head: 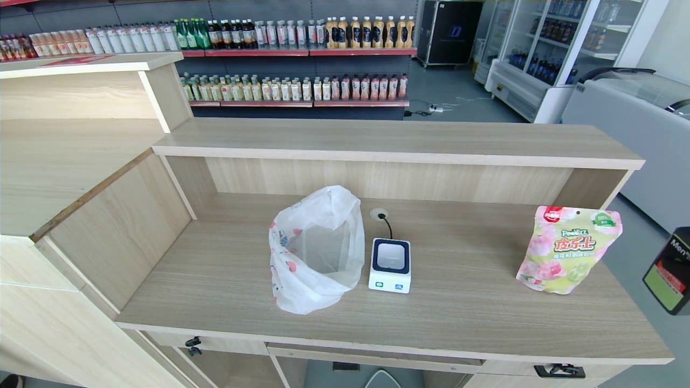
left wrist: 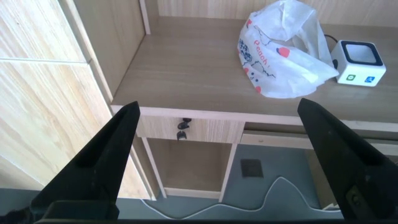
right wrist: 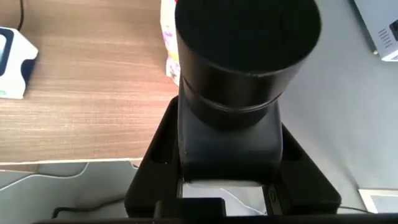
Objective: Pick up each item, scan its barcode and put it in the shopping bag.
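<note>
A white plastic shopping bag stands open on the wooden counter. Right beside it sits a small white barcode scanner with its window facing up. A pink and green snack pouch leans near the counter's right end. My right gripper is shut on a black bottle, held off the counter's right edge, just past the pouch. My left gripper is open and holds nothing, raised above counter height in front of the counter's left front edge.
A raised ledge runs along the back of the counter, and a side wall closes its left. Drawers with keys sit under the front edge. Behind are drink shelves, with fridges at the right.
</note>
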Controlling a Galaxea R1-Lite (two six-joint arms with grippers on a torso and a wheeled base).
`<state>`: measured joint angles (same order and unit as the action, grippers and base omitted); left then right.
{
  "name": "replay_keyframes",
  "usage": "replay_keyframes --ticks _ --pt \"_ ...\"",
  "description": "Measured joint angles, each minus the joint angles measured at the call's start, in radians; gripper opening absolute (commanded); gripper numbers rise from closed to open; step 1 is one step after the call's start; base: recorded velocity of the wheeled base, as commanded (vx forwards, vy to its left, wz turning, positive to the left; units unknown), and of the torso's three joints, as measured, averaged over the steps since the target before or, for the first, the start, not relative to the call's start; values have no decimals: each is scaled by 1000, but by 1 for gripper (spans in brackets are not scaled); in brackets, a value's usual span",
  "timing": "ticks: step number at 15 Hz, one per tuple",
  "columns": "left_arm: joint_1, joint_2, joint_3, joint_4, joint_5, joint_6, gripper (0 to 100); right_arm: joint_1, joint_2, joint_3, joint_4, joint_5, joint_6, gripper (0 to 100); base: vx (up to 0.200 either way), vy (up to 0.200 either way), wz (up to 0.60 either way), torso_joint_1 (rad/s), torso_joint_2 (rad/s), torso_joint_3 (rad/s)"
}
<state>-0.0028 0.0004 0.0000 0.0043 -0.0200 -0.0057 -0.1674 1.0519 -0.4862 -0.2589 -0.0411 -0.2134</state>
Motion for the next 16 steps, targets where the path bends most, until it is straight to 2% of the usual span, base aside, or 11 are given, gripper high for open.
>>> replay_keyframes --ticks 3,6,8,10,12,16 --pt "0 0 0 1 0 0 100 90 27 -27 -76 -3 11 0 0 0 600 -1 4 2" --pt "0 0 0 0 0 0 100 110 97 -60 -106 8 26 0 0 0 600 12 1 5" --pt "0 0 0 0 0 0 100 106 142 -64 -73 102 76 0 0 0 0 0 0 0" --pt "0 0 0 0 0 0 100 57 186 -55 37 206 99 0 0 0 0 0 0 0" --pt "0 0 0 0 0 0 100 11 222 -75 43 374 140 0 0 0 0 0 0 0" --pt "-1 0 0 0 0 0 100 -23 335 -173 31 495 236 0 0 0 0 0 0 0"
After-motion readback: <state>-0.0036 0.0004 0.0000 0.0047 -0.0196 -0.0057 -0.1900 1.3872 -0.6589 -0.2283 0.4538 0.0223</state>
